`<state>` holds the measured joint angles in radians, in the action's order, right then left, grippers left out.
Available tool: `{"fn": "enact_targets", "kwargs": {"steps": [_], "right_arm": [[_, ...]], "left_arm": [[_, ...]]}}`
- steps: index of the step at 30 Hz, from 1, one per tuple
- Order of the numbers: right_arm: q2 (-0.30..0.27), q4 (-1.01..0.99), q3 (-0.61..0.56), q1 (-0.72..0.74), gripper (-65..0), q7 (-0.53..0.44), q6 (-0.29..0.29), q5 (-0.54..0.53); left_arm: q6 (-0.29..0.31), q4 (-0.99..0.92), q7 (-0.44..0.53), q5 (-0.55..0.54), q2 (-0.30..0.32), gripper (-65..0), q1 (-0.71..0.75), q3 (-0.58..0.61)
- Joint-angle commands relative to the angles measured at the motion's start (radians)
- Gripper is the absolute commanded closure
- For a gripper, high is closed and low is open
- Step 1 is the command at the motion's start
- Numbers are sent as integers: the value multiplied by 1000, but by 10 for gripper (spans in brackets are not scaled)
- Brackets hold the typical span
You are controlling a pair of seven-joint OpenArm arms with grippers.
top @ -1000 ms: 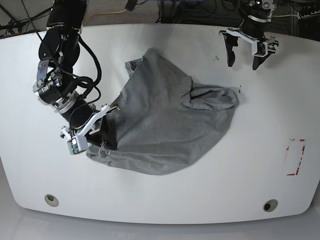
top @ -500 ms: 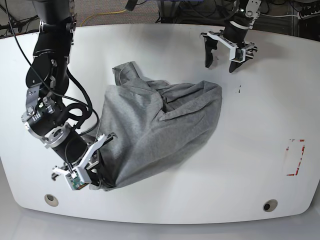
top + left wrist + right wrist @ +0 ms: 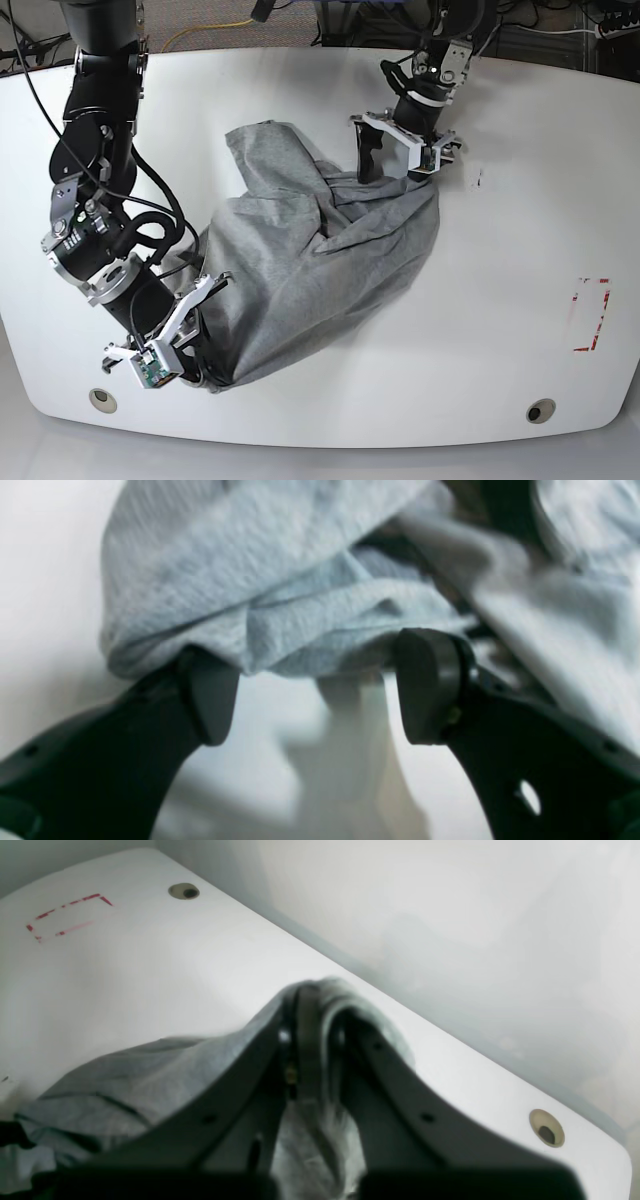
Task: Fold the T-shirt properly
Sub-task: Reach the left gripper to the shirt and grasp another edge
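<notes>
The heather-grey T-shirt lies crumpled on the white table, plain side up, with no lettering showing. My right gripper is at the shirt's near-left corner and is shut on a fold of its cloth, held near the table's front edge. My left gripper is open at the shirt's far edge. In the left wrist view its fingertips straddle a bunched hem of the T-shirt, which touches the pads. The cloth is not clamped.
A red tape outline marks the table's right side and also shows in the right wrist view. Round holes sit near the front corners. Cables lie beyond the back edge. The right arm's body stands over the table's left side.
My left gripper came down from the back right to the shirt's far edge, still open. My right gripper lifted its corner higher and toward the front, drawing the cloth up with it.
</notes>
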<state>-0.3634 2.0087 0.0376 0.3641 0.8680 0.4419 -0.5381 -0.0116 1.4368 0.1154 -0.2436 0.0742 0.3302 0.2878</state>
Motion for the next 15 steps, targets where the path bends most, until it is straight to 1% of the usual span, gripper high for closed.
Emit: {"fn": "enact_targets", "kwargs": {"steps": [1, 6, 8, 11, 12, 13, 14, 15], "right_arm": [[-12, 16, 8, 39, 0, -39, -5, -6], [-21, 16, 15, 45, 0, -40, -5, -6], [-36, 16, 15, 45, 0, -40, -5, -6], [-46, 14, 17, 42, 0, -40, -5, -6], [-47, 14, 17, 40, 0, -40, -5, -6], [-47, 14, 17, 39, 0, -40, -5, -6], [-47, 14, 17, 31, 0, -40, -5, -6], [-47, 14, 17, 28, 0, -40, -5, -6]], "left_arm": [[-3, -15, -32, -6, -9, -451, -24, 0], [-4, -44, -33, -6, -9, -451, -56, 0], [-4, -58, -46, -6, -9, -446, -70, 0], [-4, -75, -102, -6, -4, -351, -95, 0], [-4, -80, -115, -6, -4, -301, -107, 0], [-4, -87, -122, -6, -3, -226, -128, 1], [-4, -98, -128, -6, -3, -165, -136, 1], [-4, -109, -128, -6, -3, -118, -144, 1]]}}
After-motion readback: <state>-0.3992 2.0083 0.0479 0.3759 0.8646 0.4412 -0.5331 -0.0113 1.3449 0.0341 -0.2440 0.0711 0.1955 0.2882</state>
